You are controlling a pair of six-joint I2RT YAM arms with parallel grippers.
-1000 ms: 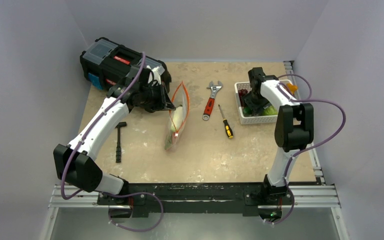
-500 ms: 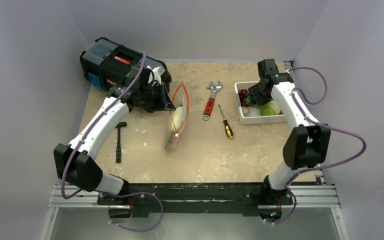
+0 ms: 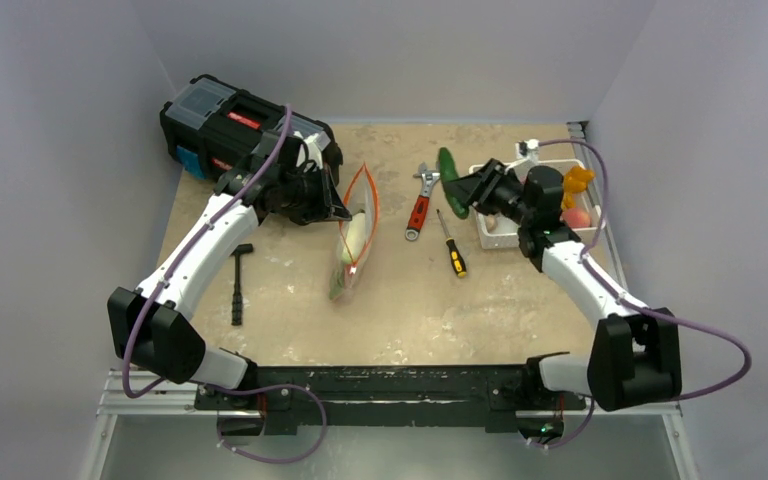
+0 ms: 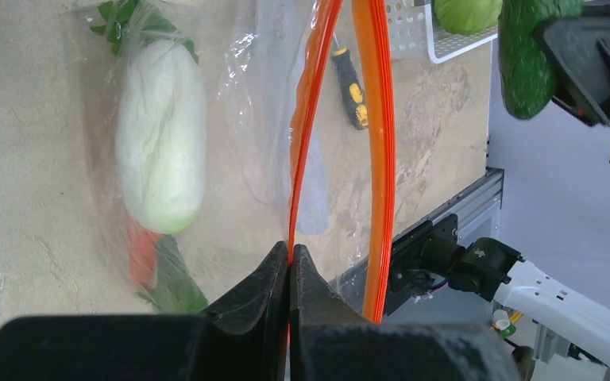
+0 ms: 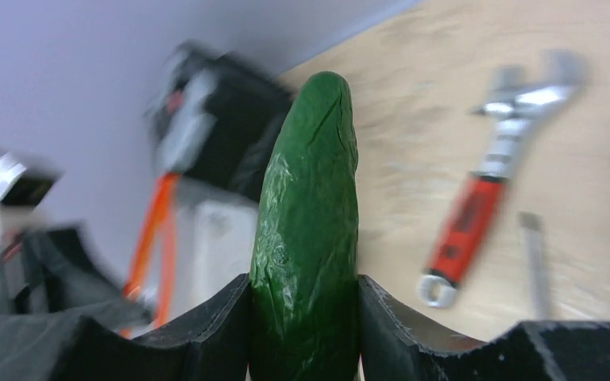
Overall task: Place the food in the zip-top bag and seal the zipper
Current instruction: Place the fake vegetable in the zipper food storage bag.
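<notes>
The clear zip-top bag (image 3: 352,240) lies mid-table, its mouth held up. My left gripper (image 3: 343,212) (image 4: 290,254) is shut on one side of the red-orange zipper (image 4: 379,119) (image 3: 361,186), so the mouth gapes. Inside lie a white-green radish (image 4: 161,135), an orange carrot (image 4: 138,255) and leafy greens (image 4: 171,278). My right gripper (image 3: 470,188) (image 5: 303,279) is shut on a dark green cucumber (image 5: 310,206) (image 3: 451,174), held in the air left of the basket, above the wrench. More food stays in the basket: a green cabbage (image 4: 467,12), an orange piece (image 3: 578,180) and a pink-red fruit (image 3: 577,216).
The white slotted basket (image 3: 500,235) stands at the right. A red-handled wrench (image 3: 421,203) and a yellow-black screwdriver (image 3: 452,248) lie between bag and basket. A black toolbox (image 3: 230,125) sits at the back left, a black hammer (image 3: 237,282) near the left edge.
My right gripper has closed on the cucumber, lifted out of the basket and swung left toward the bag. The left arm and the bag have stayed still.
</notes>
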